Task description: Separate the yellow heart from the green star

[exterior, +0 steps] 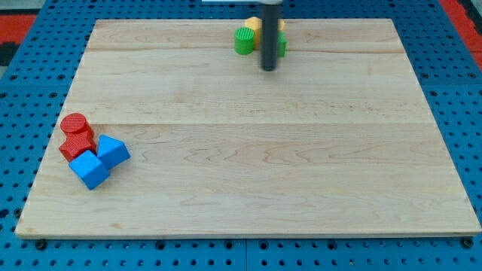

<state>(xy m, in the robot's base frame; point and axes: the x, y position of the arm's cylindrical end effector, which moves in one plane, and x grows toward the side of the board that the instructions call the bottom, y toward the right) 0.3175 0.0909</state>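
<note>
Tip (269, 69) just below touching yellow (256, 24) and green blocks (245, 41) (shapes unclear, no readable writing).

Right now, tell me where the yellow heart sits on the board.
The yellow heart sits at the view's top, just right of centre, in a tight cluster with the green cylinder and green star. My tip is just below that cluster, its rod partly hiding the heart.
</note>
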